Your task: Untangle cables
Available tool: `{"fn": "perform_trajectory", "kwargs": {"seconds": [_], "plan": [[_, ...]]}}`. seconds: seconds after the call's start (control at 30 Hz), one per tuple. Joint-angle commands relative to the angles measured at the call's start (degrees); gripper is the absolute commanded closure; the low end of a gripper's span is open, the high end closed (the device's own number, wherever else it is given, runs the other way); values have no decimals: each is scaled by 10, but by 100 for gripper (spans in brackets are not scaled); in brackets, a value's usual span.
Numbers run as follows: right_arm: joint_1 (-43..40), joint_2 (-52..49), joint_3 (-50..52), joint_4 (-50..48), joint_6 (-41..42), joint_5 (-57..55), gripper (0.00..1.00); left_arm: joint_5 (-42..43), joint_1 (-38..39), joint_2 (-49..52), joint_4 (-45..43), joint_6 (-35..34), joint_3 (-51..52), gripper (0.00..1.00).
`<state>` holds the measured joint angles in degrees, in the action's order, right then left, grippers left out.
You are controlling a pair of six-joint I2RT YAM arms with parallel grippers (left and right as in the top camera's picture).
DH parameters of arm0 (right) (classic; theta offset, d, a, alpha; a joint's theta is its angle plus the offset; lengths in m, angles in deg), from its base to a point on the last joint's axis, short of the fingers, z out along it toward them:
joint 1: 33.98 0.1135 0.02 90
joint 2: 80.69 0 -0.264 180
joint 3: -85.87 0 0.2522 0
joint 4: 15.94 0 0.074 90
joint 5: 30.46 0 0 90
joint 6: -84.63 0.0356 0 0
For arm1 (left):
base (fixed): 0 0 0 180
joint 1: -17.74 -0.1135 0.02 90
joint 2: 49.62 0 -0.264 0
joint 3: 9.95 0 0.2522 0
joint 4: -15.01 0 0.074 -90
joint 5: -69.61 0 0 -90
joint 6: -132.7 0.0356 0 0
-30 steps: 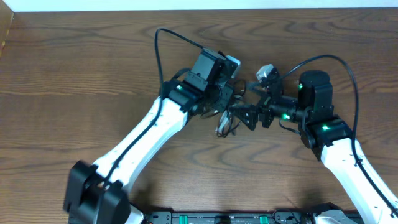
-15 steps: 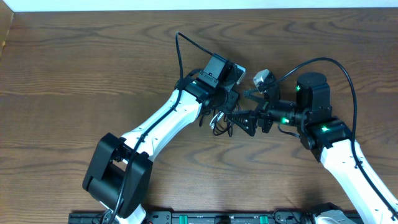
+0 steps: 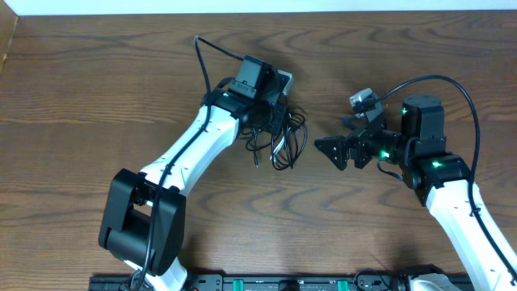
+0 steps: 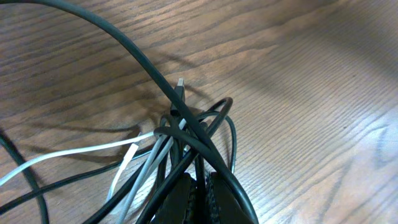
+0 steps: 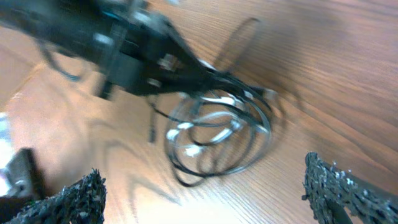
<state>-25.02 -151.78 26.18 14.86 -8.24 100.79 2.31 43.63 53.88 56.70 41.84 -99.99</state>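
The cables (image 3: 279, 139) hang in one tangled bundle of black and white loops over the wooden table. My left gripper (image 3: 273, 120) is shut on black strands of the bundle; in the left wrist view the jaws (image 4: 200, 199) pinch a black cable, with white strands (image 4: 134, 158) and a small plug (image 4: 180, 84) beside it. My right gripper (image 3: 329, 150) is open and empty, to the right of the bundle and apart from it. In the right wrist view the bundle (image 5: 217, 134) shows blurred ahead of the wide-open jaws (image 5: 205, 193).
The thicker black wires of the arms arch over the table at the left arm (image 3: 208, 61) and the right arm (image 3: 452, 93). The table's back edge (image 3: 258, 11) runs along the top.
My right gripper has drawn back to the right. My left gripper has pulled the bundle to the left and slightly toward the back.
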Motion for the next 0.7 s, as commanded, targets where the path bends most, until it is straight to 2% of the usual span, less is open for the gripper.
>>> {"fn": "perform_trajectory", "kwargs": {"seconds": [0.0, 0.27, 0.57, 0.67], "plan": [[-1, 6, -7, 13, -10, -78, 1, 39, 0, -4, 1, -5, 0, 92], [12, -24, 9, 20, 3, -176, 1, 136, 3, -4, -17, -5, 0, 92], [12, -138, 10, -38, 2, -158, 1, 138, 2, -4, -19, -5, 0, 92], [13, -163, 10, -69, -8, -120, 1, 137, 2, -4, -19, -5, 0, 92]]}}
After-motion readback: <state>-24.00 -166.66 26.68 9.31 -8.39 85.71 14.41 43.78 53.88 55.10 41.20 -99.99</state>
